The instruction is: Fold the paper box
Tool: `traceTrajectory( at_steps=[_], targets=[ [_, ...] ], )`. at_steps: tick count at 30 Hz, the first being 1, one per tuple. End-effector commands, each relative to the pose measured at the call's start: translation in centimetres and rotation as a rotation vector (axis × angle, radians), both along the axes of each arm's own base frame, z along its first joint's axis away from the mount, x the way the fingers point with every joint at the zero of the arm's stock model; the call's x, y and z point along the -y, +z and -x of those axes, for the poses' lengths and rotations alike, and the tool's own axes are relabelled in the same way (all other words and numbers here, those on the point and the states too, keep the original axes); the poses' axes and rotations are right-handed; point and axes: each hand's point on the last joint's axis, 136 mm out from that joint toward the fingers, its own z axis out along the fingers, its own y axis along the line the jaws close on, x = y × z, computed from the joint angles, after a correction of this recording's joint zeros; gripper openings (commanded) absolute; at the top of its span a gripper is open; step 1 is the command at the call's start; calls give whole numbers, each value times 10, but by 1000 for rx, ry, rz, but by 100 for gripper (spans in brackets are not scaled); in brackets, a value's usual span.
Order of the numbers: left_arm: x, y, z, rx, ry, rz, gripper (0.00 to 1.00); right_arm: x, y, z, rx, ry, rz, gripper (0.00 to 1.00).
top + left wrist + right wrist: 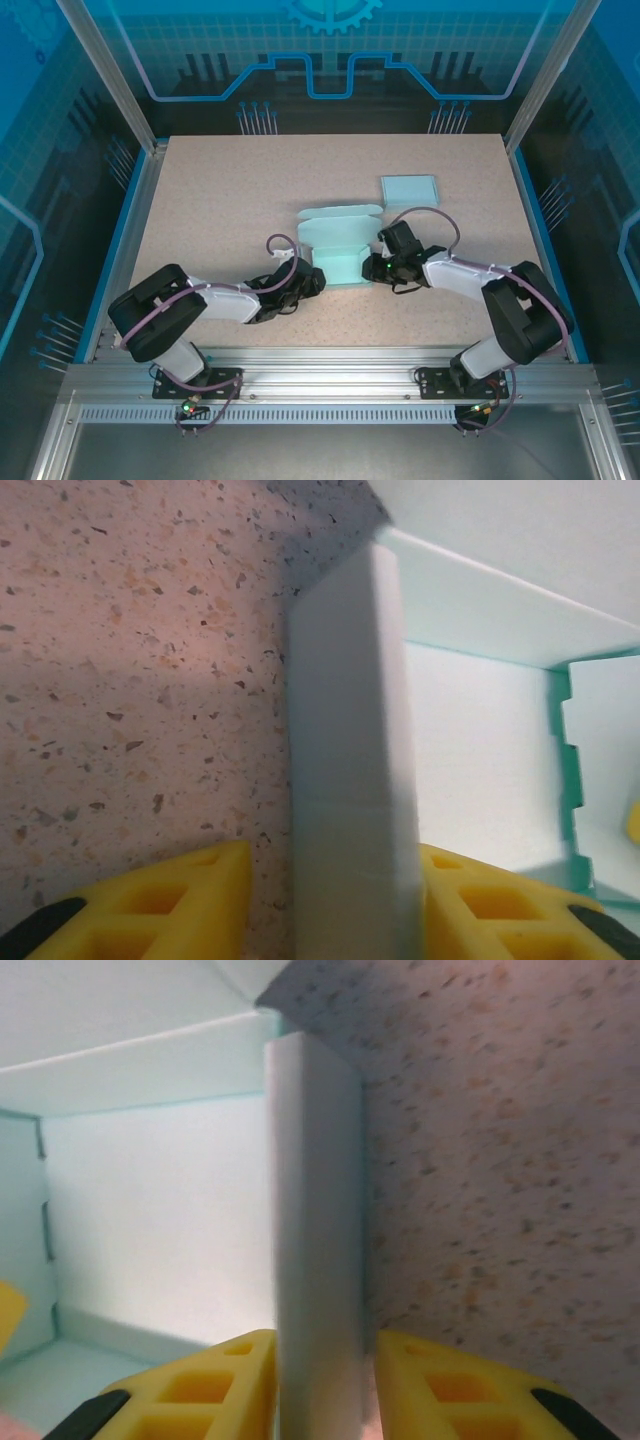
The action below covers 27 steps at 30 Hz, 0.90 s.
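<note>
Paper box point(340, 255): wrist views show left pincer point(335, 860), right pincer point(325, 1345) straddling walls.

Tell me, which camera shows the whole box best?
Top external: it shows the whole box with its lid open. The left wrist view shows one side wall up close; the right wrist view, the opposite wall.

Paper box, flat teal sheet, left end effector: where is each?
paper box point(338, 243), top external view, its middle.
flat teal sheet point(409, 189), top external view, its centre.
left end effector point(350, 900), left wrist view, between the yellow fingertips.
</note>
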Motion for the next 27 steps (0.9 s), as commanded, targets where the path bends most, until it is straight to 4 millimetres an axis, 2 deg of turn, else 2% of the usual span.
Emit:
traceTrajectory(
  at_steps=[1, 6, 9, 10, 12, 19, 23, 27],
  targets=[
    [9, 1, 3, -8, -26, 19, 44, 30, -17, 8, -37, -9, 230, 32],
    [8, 5, 3, 3, -23, 24, 45, 33, -23, 5, -49, 13, 351, 31],
    [5, 8, 4, 15, -17, 22, 45, 41, -29, 8, -64, 30, 487, 29],
    [3, 10, 4, 21, -15, 19, 45, 38, -24, 2, -50, 34, 529, 29],
    [-1, 13, 4, 31, -10, 10, 46, 38, -25, 4, -48, 57, 619, 27],
    [-10, 23, 6, 63, 2, -9, 47, 29, -33, 5, -69, 129, 806, 4],
    [-15, 25, 7, 71, 13, -19, 48, 29, -36, 6, -79, 158, 937, 0],
    [-18, 27, 6, 77, 21, -28, 49, 24, -47, 9, -104, 187, 969, 0]
  ],
)
